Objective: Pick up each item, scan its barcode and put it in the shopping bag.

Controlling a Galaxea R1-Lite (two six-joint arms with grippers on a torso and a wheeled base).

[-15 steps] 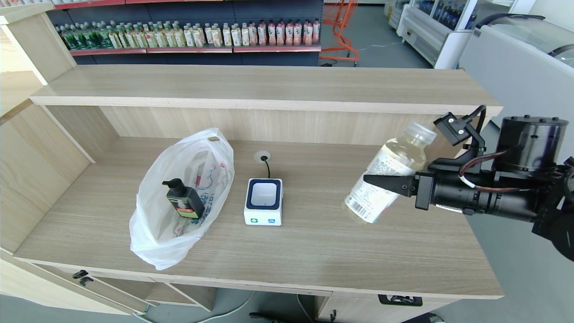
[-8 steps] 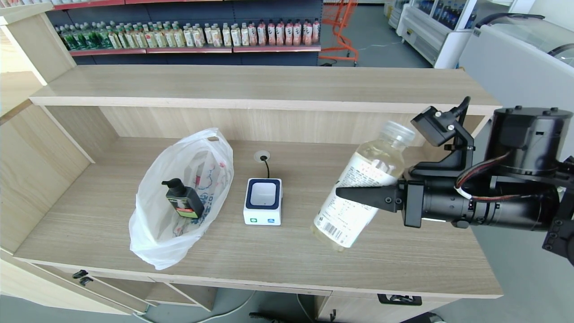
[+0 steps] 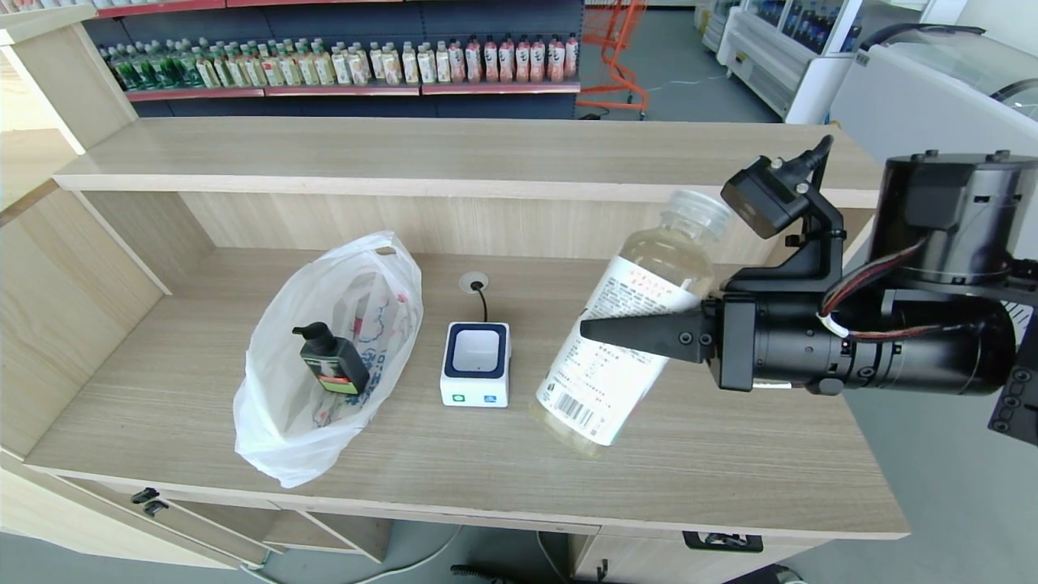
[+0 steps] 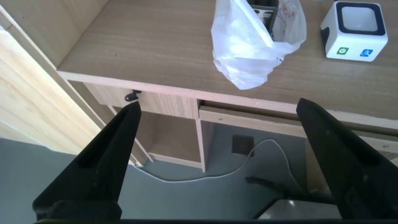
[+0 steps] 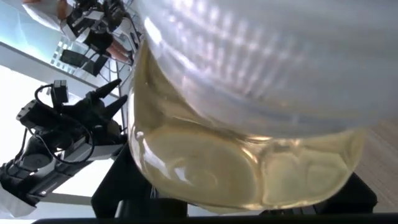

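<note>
Wood-grain counter (image 3: 454, 462) up front, a raised ledge (image 3: 454, 154) behind it, then a shop aisle with a drinks shelf (image 3: 340, 65) and freezers (image 3: 811, 49). Left gripper (image 4: 219, 109) gapes wide off the counter's front edge. Right gripper (image 3: 596, 328) clamps the bottle (image 3: 604, 377) aloft, tilted, just right of the scanner (image 3: 477, 363): clear plastic, pale yellow liquid, white label, barcode low. One bottle, one scanner, one bag (image 3: 276, 422), one dark pump bottle (image 3: 334, 365) inside it

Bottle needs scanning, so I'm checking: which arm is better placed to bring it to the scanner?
Right: the right gripper holds the bottle beside the scanner; the left gripper hangs open off the counter.
</note>
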